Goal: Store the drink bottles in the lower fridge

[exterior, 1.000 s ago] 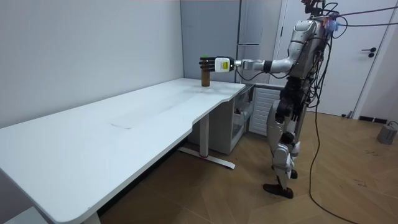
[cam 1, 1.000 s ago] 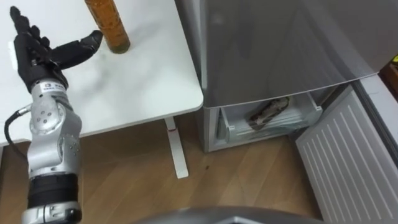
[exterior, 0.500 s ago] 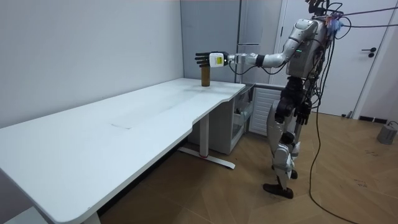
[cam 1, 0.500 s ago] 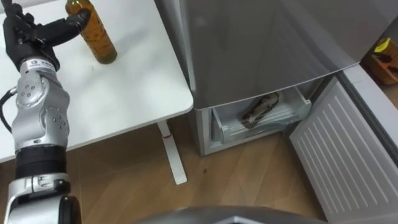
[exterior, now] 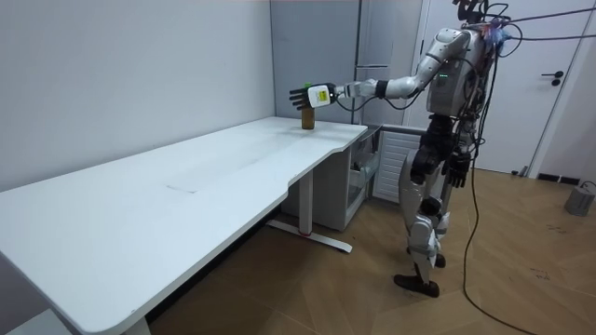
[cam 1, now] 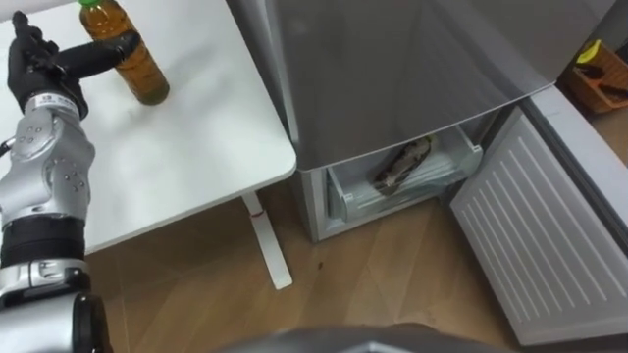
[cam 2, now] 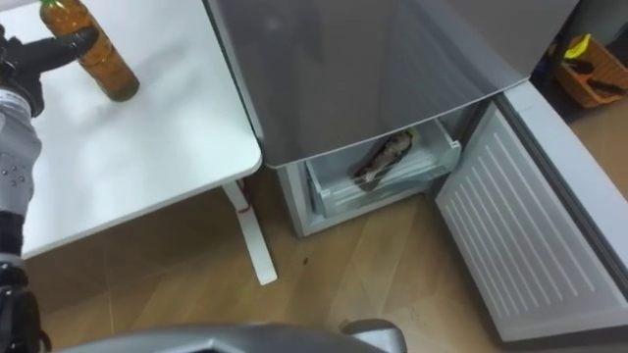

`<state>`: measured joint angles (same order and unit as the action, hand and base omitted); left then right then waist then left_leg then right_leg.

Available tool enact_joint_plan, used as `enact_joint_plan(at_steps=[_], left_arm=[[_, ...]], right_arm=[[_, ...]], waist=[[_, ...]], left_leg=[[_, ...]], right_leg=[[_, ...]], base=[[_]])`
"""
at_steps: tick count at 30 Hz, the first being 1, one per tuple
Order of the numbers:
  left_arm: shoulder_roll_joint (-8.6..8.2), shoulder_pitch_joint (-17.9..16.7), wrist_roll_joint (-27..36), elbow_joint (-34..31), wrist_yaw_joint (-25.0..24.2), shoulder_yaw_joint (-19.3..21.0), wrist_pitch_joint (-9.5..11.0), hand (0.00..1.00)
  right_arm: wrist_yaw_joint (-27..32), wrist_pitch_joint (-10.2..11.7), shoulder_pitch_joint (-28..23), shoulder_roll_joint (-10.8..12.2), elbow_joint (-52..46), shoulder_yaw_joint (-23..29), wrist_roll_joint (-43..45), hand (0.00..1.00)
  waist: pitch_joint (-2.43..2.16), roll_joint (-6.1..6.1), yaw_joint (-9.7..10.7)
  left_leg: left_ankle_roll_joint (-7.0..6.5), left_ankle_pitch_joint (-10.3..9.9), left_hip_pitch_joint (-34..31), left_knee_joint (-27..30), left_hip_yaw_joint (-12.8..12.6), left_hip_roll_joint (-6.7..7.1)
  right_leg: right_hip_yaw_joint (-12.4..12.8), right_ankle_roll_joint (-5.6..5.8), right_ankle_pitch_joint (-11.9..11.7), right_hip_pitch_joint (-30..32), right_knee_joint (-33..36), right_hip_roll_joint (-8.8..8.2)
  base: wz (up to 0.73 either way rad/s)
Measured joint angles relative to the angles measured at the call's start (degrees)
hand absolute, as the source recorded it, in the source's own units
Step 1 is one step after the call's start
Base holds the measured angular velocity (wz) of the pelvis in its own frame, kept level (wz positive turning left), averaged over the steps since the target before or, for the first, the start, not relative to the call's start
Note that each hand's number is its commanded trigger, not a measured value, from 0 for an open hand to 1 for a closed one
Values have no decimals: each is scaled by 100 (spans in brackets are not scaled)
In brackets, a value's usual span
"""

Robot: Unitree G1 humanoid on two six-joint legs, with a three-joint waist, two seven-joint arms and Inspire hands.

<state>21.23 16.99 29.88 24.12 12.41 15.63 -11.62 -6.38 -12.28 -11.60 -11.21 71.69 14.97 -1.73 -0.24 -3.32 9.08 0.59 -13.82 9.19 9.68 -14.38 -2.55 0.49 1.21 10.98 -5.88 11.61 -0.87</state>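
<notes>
An amber drink bottle (cam 1: 131, 61) with a green cap stands upright near the far right corner of the white table (cam 1: 186, 147). My left hand (cam 1: 41, 71) is stretched out beside it, open, fingers pointing out nearly level and the thumb laid across the bottle's front. In the room view the bottle (exterior: 307, 116) stands just behind that hand (exterior: 304, 95). The grey fridge (cam 1: 412, 69) is to the table's right; its lower door (cam 1: 540, 226) is swung open and a brownish bottle (cam 1: 397, 165) lies in the pulled-out drawer (cam 1: 363, 196). My right hand (exterior: 457, 169) hangs at my side.
The table's white leg (cam 1: 263, 245) stands on the wood floor between me and the fridge. An orange box (cam 1: 601, 83) sits on the floor beyond the open door. I stand about an arm's length from the table's corner, and a white room door (exterior: 549, 84) is behind me.
My left arm has reached farther out, so the thumb now lies across the bottle. The eye view has shifted, bringing the bottle's cap into sight.
</notes>
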Motion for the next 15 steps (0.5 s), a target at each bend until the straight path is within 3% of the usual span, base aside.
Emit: enact_joint_plan(at_steps=[7, 15], left_arm=[[27, 279, -7, 152, -282, 0, -229, 0], [85, 343, -88, 216, -328, -2, -234, 0]], right_arm=[[29, -78, -32, 0, -54, 0, 3, 0], [31, -98, 35, -31, -51, 2, -1, 0]], waist=[[0, -42, 3], [3, -66, 5]], left_leg=[[0, 0, 6, -6, -90, 2], [0, 0, 22, -11, -93, 1]], right_leg=[[82, 0, 0, 38, 10, 6], [76, 0, 0, 24, 13, 7]], base=[[-7], [0]])
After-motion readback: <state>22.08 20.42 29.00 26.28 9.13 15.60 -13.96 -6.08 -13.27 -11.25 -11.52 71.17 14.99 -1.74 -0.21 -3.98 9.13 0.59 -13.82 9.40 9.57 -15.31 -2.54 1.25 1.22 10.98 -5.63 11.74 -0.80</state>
